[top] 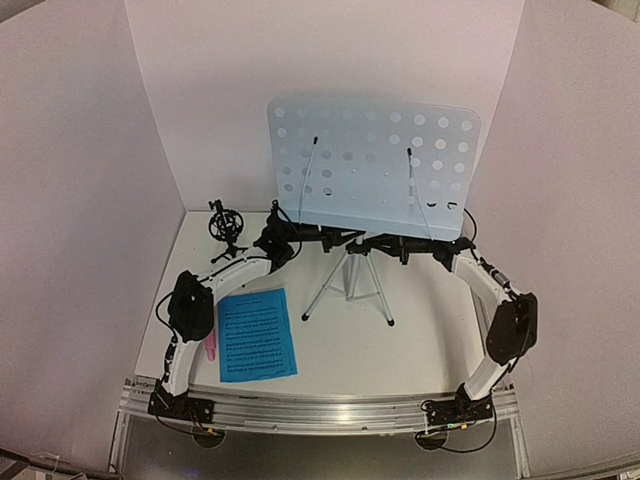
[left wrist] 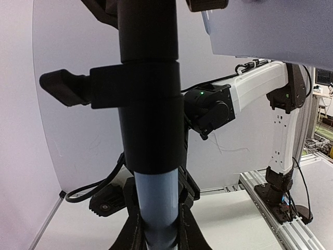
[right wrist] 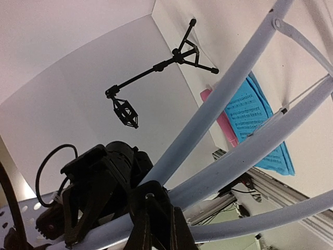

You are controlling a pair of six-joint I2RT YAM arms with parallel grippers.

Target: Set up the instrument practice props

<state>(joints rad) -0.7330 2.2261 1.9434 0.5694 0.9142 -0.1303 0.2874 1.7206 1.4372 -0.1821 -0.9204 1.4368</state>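
Four props in play, and I'd call this roughly halfway. Standing tall mid-table is the pale-blue perforated music-stand desk (top: 370,165), up on its silver tripod legs (top: 350,285), feet spread on the white table (top: 430,340).

Both arms are in at the stand's centre post (left wrist: 156,208), just under the desk. From the left side comes the left gripper (top: 338,240). In its wrist view the black fingers (left wrist: 188,219) sit either side of the pale tube, tight against it, so I read that as clamped on the post just below the black collar (left wrist: 148,114). From the other side comes the right gripper (top: 376,244), up where the legs join. Its fingers (right wrist: 156,229) look nearly together in its own camera, but whether they pinch anything I can't tell.

Back left, near the wall, the small black tripod mic mount (top: 226,228) is on its feet, cradle empty. Near left, the blue printed sheet-music pages (top: 257,335) lie flat on the table. The pink stick microphone (top: 211,347) lies just beside them, half tucked under the left arm.

So, my judgement: stand up, mount up. The pages are not yet on the desk and the microphone is not yet in the mount. The arms look occupied with adjusting or steadying the stand.
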